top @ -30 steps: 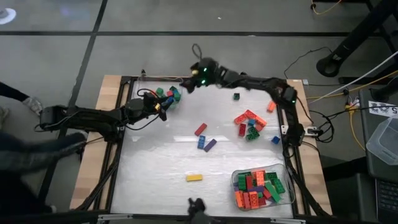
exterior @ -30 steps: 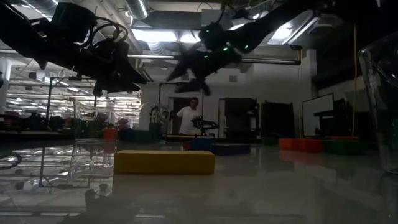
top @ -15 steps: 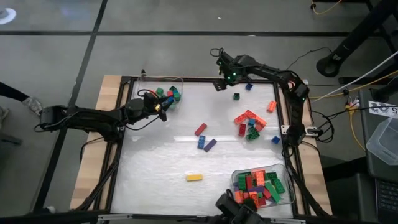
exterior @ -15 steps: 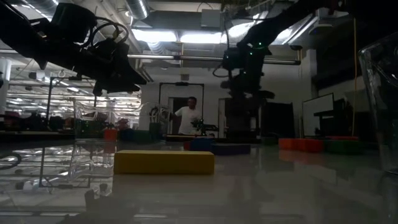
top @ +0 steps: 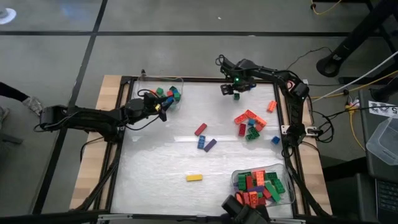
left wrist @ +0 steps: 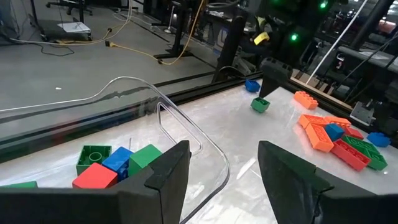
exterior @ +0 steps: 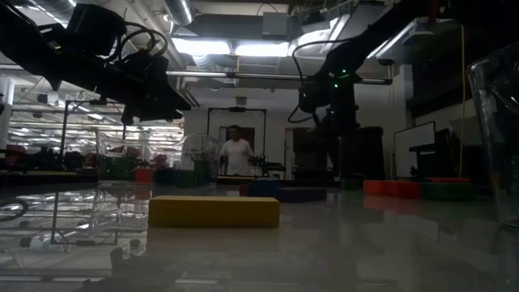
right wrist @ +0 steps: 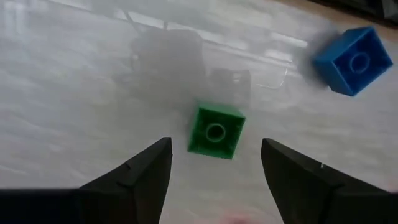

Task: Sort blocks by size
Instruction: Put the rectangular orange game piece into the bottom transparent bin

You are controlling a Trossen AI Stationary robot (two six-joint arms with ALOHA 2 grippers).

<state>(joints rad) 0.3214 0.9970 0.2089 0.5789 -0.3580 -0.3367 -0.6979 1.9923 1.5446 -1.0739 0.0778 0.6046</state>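
Note:
My right gripper (top: 235,89) hangs open and empty over a small green cube (top: 236,96) near the table's far edge. In the right wrist view its fingers stand on either side of the cube (right wrist: 216,130) without touching it. A small blue cube (right wrist: 353,52) lies just beyond it. My left gripper (top: 163,107) is open and empty beside the clear tray (top: 180,84) at the far left. That tray holds several small cubes (left wrist: 115,158), red, blue and green. Both loose cubes rest on the table, hollow undersides showing.
A heap of red, orange, green and blue blocks (top: 250,123) lies at the right. Red (top: 200,129), blue (top: 201,142) and purple (top: 210,145) blocks lie mid-table, and a yellow one (top: 194,178) lies nearer. A clear tray (top: 261,186) of long blocks stands near right.
My right gripper has swung from beside the far-left tray toward the table's right edge along the far side, then come a little nearer, and now stands over the green cube. The blocks have not moved.

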